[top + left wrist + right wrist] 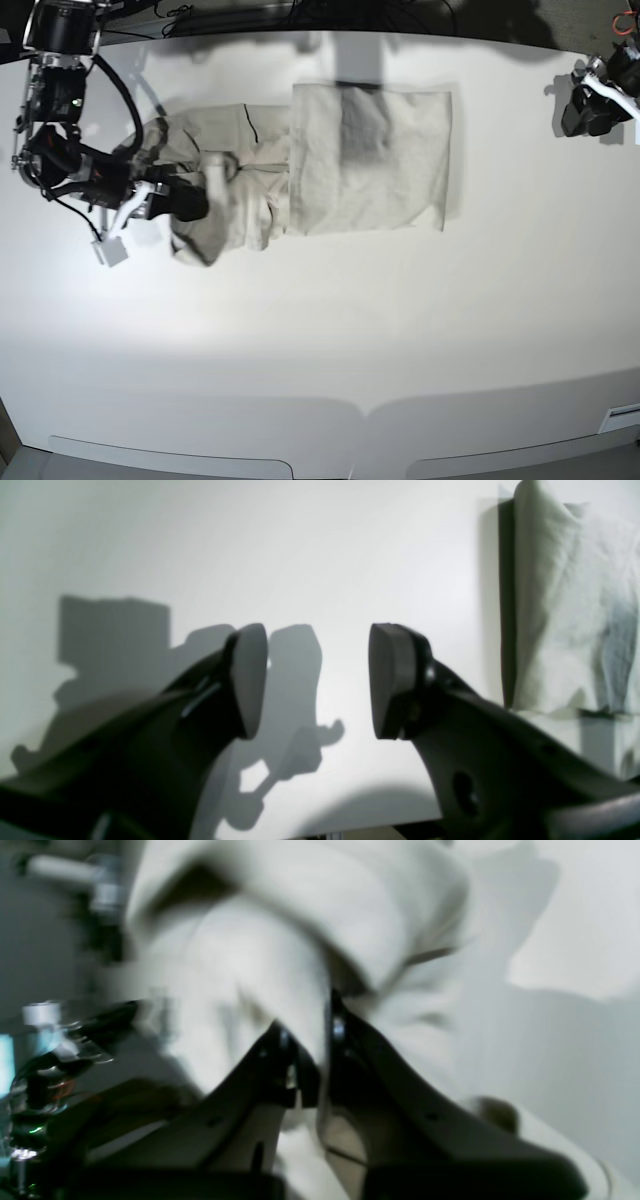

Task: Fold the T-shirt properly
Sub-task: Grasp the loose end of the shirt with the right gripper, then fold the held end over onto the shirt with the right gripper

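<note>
Your right gripper (312, 1050) is clamped on a bunched end of the T-shirt (370, 160), which lies partly folded on the white table (320, 340), while your left gripper (317, 680) hangs wide and empty; pulling may drag the folded part askew.

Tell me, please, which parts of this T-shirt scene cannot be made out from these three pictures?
- Right wrist view: the T-shirt is smeared by motion blur; which part the right end effector pinches cannot be told.
- Base view: the right arm covers the shirt's end nearest it, hiding the collar or hem there.
- Left wrist view: the frame's right edge cuts off most of the shirt.
- Base view: the left end effector is too small to read its jaws.
</note>
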`<move>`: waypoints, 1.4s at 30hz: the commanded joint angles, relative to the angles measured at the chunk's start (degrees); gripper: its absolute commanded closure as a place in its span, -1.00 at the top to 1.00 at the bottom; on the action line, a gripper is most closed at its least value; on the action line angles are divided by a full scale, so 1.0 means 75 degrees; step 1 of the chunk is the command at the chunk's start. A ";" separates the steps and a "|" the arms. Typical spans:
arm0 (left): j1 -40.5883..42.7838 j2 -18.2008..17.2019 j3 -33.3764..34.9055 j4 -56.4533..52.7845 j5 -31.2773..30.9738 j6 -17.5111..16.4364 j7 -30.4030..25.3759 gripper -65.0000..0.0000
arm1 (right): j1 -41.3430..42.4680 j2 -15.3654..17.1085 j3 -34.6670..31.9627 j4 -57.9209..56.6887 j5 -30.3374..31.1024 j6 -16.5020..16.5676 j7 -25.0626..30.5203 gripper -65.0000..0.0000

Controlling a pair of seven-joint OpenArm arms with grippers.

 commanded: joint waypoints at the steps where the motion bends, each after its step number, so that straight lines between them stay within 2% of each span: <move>1: 0.0023 -0.0114 -0.0044 0.0117 -0.0137 -0.0072 -0.0166 -0.02 | 0.0128 -0.0181 -0.0020 0.0353 0.0294 0.0055 0.0035 -1.00; 6: 0.0023 -0.0114 -0.0044 0.0117 -0.0137 -0.0072 -0.0166 -0.02 | 0.0108 -0.1766 -0.0571 0.1215 -0.0192 0.0055 0.0006 -1.00; 9: 0.0023 -0.0114 -0.0044 0.0117 -0.0137 -0.0072 -0.0169 -0.02 | 0.0111 -0.2594 -0.1081 0.1408 -0.0565 0.0055 0.0291 -1.00; 14: 0.0023 -0.0114 -0.0044 0.0117 -0.0137 -0.0072 -0.0169 -0.02 | 0.0108 -0.3661 -0.1985 0.1408 -0.1958 0.0041 0.0560 -1.00; 17: 0.0020 -0.0117 -0.0044 0.0117 -0.0134 -0.0072 -0.0169 -0.02 | 0.0087 -0.3661 -0.2620 0.1402 -0.2296 -0.0149 0.0933 -1.00; 21: 0.0020 -0.0114 -0.0044 0.0117 -0.0137 -0.0072 -0.0172 -0.02 | -0.0038 -0.3661 -0.3378 0.1402 -0.3296 -0.0618 0.1667 -1.00; 24: 0.0020 -0.0114 -0.0044 0.0117 -0.0137 -0.0072 -0.0175 -0.02 | -0.0169 -0.3661 -0.3786 0.1399 -0.3550 -0.0638 0.1740 -1.00; 25: 0.0020 -0.0117 -0.0044 0.0117 -0.0137 -0.0072 -0.0172 -0.02 | -0.0169 -0.3661 -0.3905 0.1399 -0.3550 -0.0638 0.1740 -1.00; 26: 0.0023 -0.0114 -0.0044 0.0117 -0.0137 -0.0072 -0.0172 -0.02 | -0.0163 -0.3661 -0.4025 0.1402 -0.3500 -0.0635 0.1746 -0.85; 28: 0.0020 -0.0114 -0.0044 0.0117 -0.0140 -0.0072 -0.0175 -0.02 | -0.0128 -0.3661 -0.4266 0.1402 -0.3214 -0.0632 0.1801 -0.41; 30: 0.0023 -0.0114 -0.0044 0.0117 -0.0140 -0.0072 -0.0175 -0.02 | -0.0099 -0.3661 -0.4491 0.1402 -0.2865 -0.0632 0.2095 -0.16; 35: 0.0023 -0.0114 -0.0044 0.0117 -0.0137 -0.0072 -0.0163 -0.02 | -0.0102 -0.3661 -0.4733 0.1399 -0.1988 -0.0627 0.3016 -0.12; 38: 0.0044 -0.0114 -0.0044 0.0117 -0.0137 -0.0072 -0.0163 -0.02 | -0.0070 -0.3661 -0.4730 0.1402 -0.1562 -0.0595 0.3080 -0.12; 40: 0.0061 -0.0114 -0.0044 0.0117 -0.0137 -0.0072 -0.0157 -0.02 | -0.0015 -0.3661 -0.4718 0.1402 -0.1585 -0.0560 0.3075 -0.12; 42: 0.0070 -0.0111 -0.0044 0.0117 -0.0160 -0.0072 -0.0137 -0.02 | 0.0125 -0.3661 -0.4634 0.1402 -0.2037 -0.0551 0.3072 -0.12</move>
